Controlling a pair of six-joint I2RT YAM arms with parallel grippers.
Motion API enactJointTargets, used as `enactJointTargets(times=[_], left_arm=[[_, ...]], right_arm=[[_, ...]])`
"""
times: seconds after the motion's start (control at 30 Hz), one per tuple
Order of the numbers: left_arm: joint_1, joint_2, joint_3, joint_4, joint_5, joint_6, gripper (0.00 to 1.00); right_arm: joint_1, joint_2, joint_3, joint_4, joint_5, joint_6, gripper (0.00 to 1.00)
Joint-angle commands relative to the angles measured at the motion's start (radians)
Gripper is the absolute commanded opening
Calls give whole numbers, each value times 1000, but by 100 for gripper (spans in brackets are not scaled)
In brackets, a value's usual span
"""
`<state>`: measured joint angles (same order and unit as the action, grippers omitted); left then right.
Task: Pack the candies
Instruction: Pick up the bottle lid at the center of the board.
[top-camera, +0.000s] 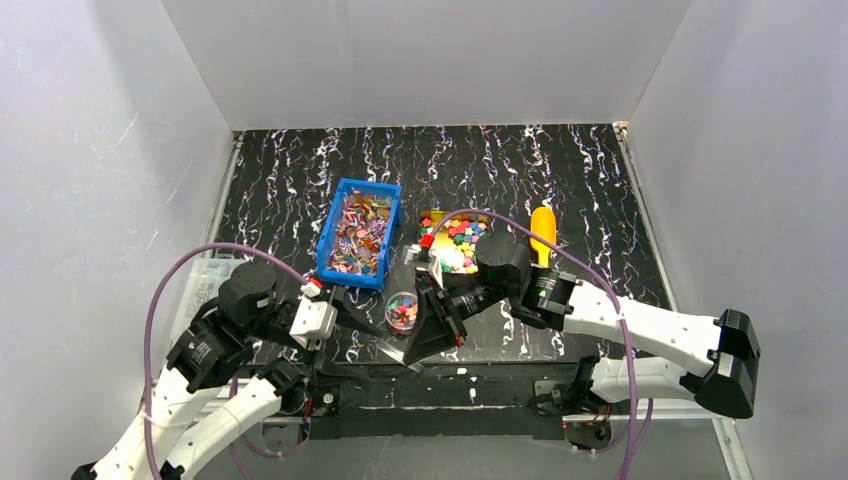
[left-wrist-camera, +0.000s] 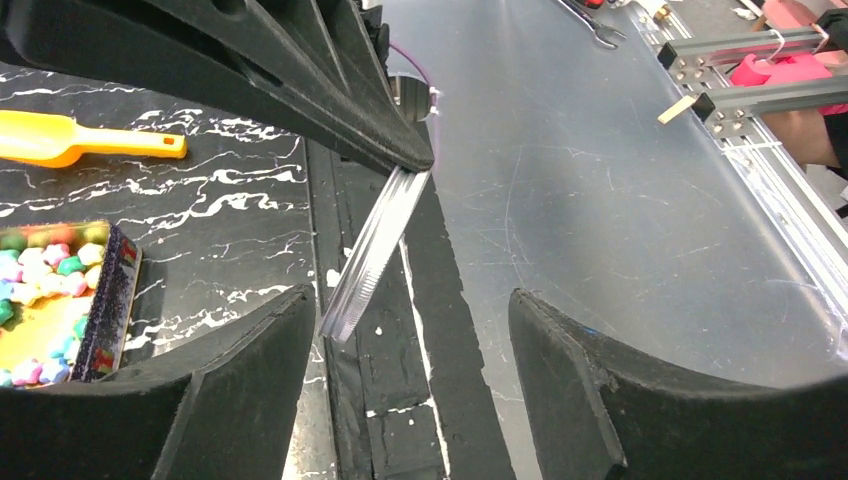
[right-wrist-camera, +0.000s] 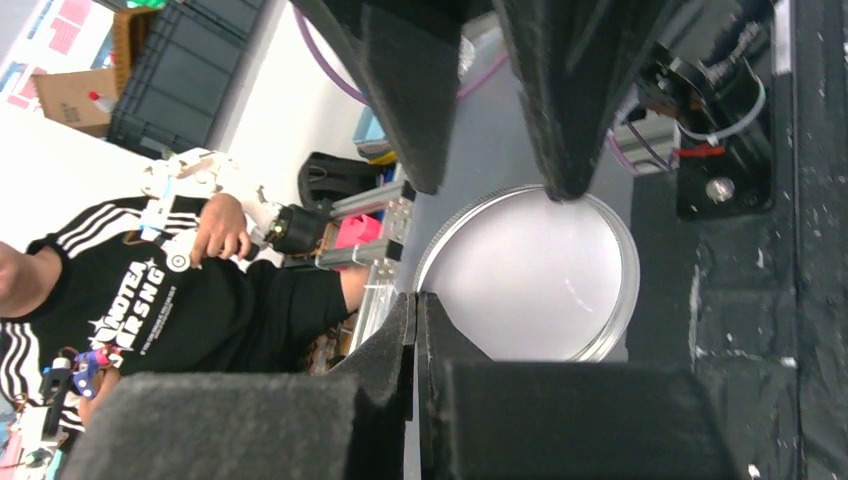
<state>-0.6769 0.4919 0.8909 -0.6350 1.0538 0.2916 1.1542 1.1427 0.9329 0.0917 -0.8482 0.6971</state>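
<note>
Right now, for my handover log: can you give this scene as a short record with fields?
right fingers: shut on the clear round plastic lid's rim
left fingers: open, one either side of that lid
small clear round jar: candies inside, on the table between the arms
blue plastic bin: flat shiny-wrapped candies
dark-walled box: chunky multicoloured candies
yellow plastic scoop: lying beside the box, unheld

Multicoloured candies (top-camera: 358, 232) filling bin (top-camera: 331, 225), box (top-camera: 434, 216), perhaps jar (top-camera: 389, 304)
</note>
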Motion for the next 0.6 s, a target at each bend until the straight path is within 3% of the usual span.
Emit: enactJointTargets(times=[0.0, 0.13, 0.57], left_arm=[[2, 20, -14, 28, 77, 23, 68], [2, 20, -28, 79, 78, 2, 65], [1, 27, -30, 93, 83, 6, 38]], right_arm=[[13, -25, -8, 243, -43, 113, 1], [23, -14, -4, 277, -38, 131, 1], [36, -18, -1, 286, -34, 126, 1]])
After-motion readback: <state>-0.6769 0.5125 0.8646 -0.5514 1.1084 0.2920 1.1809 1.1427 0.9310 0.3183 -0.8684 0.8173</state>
